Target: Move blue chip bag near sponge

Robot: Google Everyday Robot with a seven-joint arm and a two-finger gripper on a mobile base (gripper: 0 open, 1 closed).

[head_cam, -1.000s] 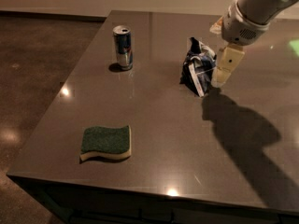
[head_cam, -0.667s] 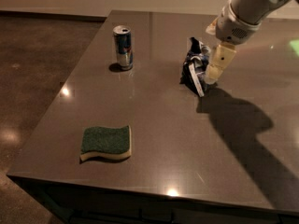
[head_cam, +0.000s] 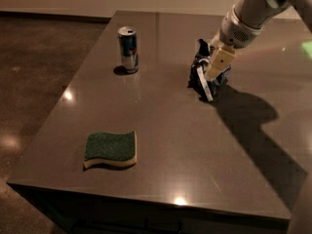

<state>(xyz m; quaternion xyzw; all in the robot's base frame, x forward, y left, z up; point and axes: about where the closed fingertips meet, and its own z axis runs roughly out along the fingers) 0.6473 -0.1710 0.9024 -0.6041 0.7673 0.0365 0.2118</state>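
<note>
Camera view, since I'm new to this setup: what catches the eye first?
The pale gripper, entering from the upper right, is at the crumpled blue chip bag on the far side of the table. A blue-and-silver can stands far left, and the green sponge lies alone near the front left edge.

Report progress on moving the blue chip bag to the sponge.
Done: the tool is at the blue chip bag, on the far side of the table. In hand: apparently getting a hold on the bag, which rests on the surface. Left: the whole carry to the sponge, lying apart near the front edge.
</note>
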